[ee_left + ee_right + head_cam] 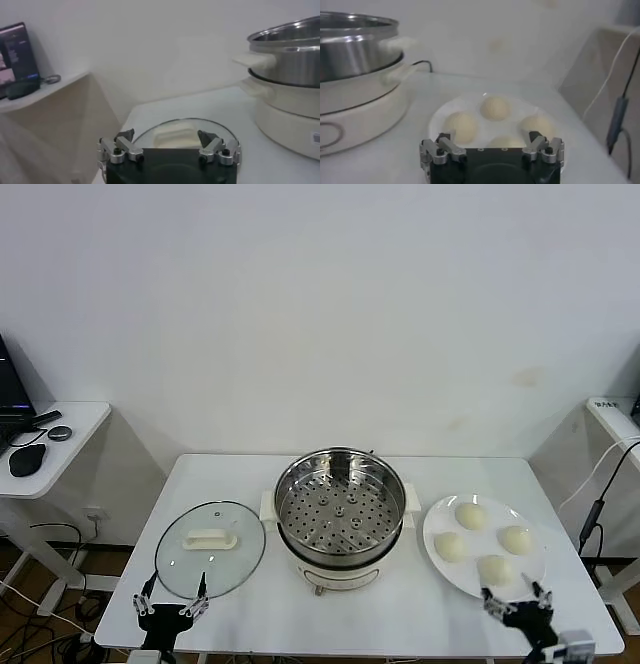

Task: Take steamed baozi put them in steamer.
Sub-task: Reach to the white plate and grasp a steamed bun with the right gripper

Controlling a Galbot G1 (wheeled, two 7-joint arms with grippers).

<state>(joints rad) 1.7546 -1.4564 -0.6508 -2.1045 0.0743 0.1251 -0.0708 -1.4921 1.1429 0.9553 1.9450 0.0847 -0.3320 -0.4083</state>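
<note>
waiting untouched, four steamed baozi (483,542) sit on the plate (436,524); the steamer (340,509) is empty; right end effector (517,601) and left end effector (172,602) hover spread.

Overhead head view; low wrist views

The steamer (340,506) is polished stainless steel, mirror-bright on its rim and wall, with a perforated metal tray inside; its base (338,572) and side handles look like smooth cream-white plastic. The lid (210,548) is clear glass in a thin metal rim, with a matt white plastic handle (210,538). The four steamed baozi (471,515) have smooth, matt, pale dough skins and lie on a glossy white plate (434,524). The table (240,474) is smooth matt white.
</note>
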